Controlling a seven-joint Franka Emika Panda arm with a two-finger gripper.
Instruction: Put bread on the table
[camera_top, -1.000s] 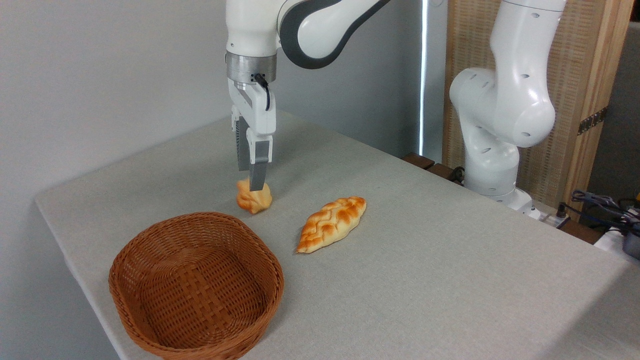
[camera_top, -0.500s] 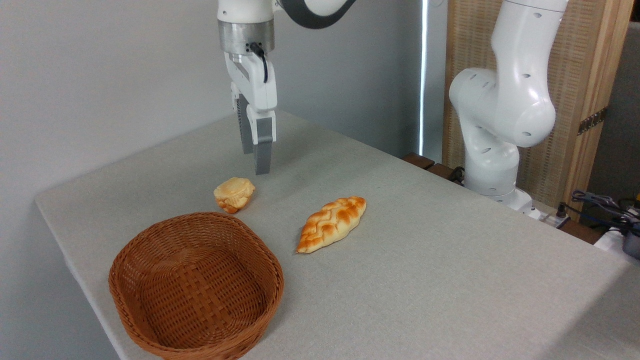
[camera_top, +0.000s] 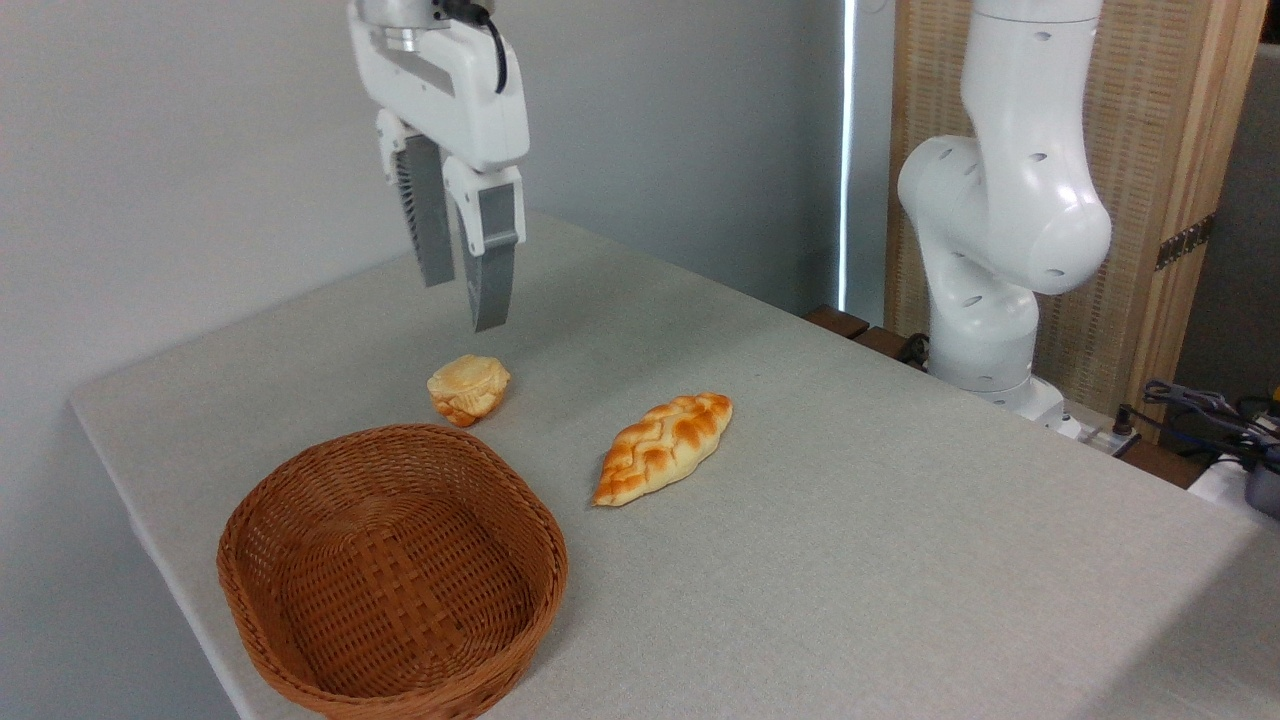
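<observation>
The bread (camera_top: 468, 388), a small pale-golden bun with a ridged top, lies free on the grey-beige table (camera_top: 850, 520), just behind the basket. My gripper (camera_top: 462, 298) hangs in the air above it and slightly behind, open, with nothing between its grey fingers (camera_top: 492, 260). A clear gap separates the fingertips from the bun.
A brown wicker basket (camera_top: 392, 570) stands empty at the front left near the table's edge. A longer braided orange-brown loaf (camera_top: 664, 446) lies to the right of the bun. The arm's white base (camera_top: 990, 260) stands at the back right, with cables (camera_top: 1215, 415) beyond it.
The gripper let go of the bun, which tipped over to the left onto the table. The gripper then rose and shifted left, turning so both fingers show apart.
</observation>
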